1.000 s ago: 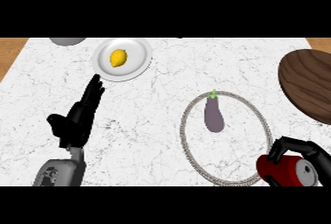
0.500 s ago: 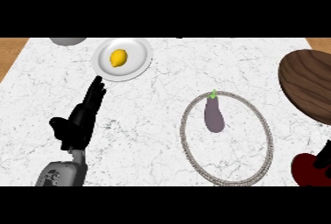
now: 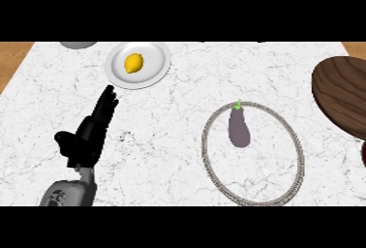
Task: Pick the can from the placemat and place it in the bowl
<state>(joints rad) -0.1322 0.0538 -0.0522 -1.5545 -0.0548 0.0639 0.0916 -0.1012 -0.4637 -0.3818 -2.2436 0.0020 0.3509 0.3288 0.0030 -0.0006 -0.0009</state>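
left hand (image 3: 89,133) resting near the counter's (image 3: 172,135) left edge, fingers straight (pointing up), eggplant (image 3: 238,128) on the round placemat (image 3: 293,145), dark bowl (image 3: 343,94) at the right edge, can's location cannot tell

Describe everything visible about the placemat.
The placemat is an oval patch of the same pale marbled look as the counter, ringed by a grey, rope-like braided border. It lies flat on the counter right of centre, its near end reaching the view's lower edge. A purple eggplant with a green stem lies inside its upper part, stem pointing away. No can stands on it, and no hand touches it.
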